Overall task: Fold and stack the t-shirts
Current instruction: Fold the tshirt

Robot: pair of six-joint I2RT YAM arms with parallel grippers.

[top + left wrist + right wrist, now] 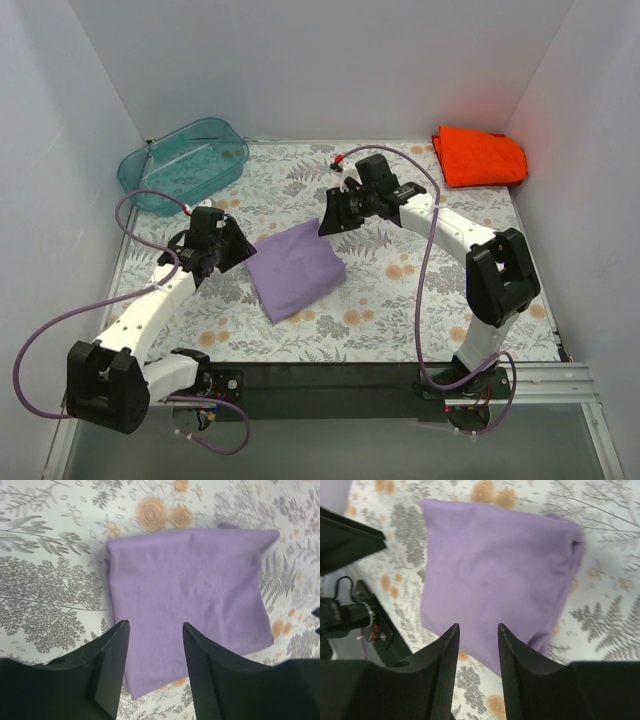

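Purple shirt [296,268] folded; left tool [152,630] at its nine o'clock, right tool [477,630] at one, both parted, empty, likely poised to stack it on orange shirt [480,157].

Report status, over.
Left claw and right claw open, empty. Purple shirt folded, mid-table. Orange shirt folded, far right corner; unstacked. Tub far left, clear.

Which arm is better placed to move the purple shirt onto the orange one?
Right, probably: its open gripper is beside the purple shirt, and the orange shirt lies in the far right corner.
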